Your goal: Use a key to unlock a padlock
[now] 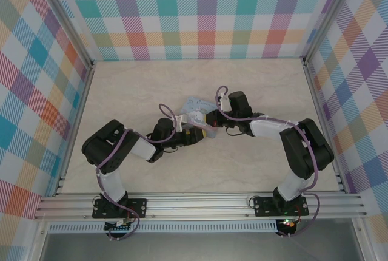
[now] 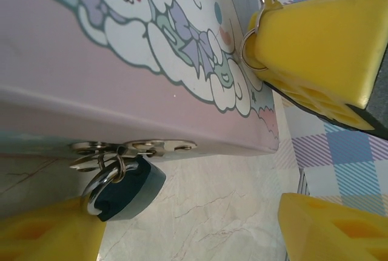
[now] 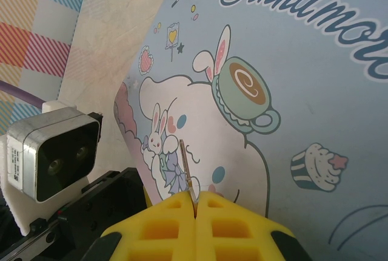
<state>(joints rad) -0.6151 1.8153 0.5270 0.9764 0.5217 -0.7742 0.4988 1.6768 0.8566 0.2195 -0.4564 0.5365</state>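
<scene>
1. Pale marble-look tabletop (image 1: pixel 151 85) w/ plaid walls round it. Both arms meet mid-table at the tin.
2. Pale-blue cartoon-printed tin box (image 2: pixel 91 73): lid down, small metal hasp (image 2: pixel 151 147) on its front edge w/ the lock hung through it.
3. Left gripper (image 2: pixel 188 237), yellow pads: jaws wide apart, nothing pinched. One pad (image 2: pixel 42 237) is right up against the lock, looks like touching. The other is well off to the side.
4. Right gripper (image 3: pixel 196 200), same yellow pads: clamped tight on the key, hovering over the printed lid, well apart from the lock.
5. Tiny blue-bodied padlock (image 2: pixel 130 189) w/ thin metal shackle: hangs tilted off the hasp, body just above the table. Can't see the keyhole from here.
6. Thin dark metal key (image 3: pixel 185 167): just a sliver poking out past the right pads, pointing across the lid.
7. Step, imo: key's in hand, lock isn't steadied yet. Next the left needs to close on the lock body and turn the keyhole toward the right arm. Then the key has to come down off the lid and line up v. precisely, since there's tiny margin.
</scene>
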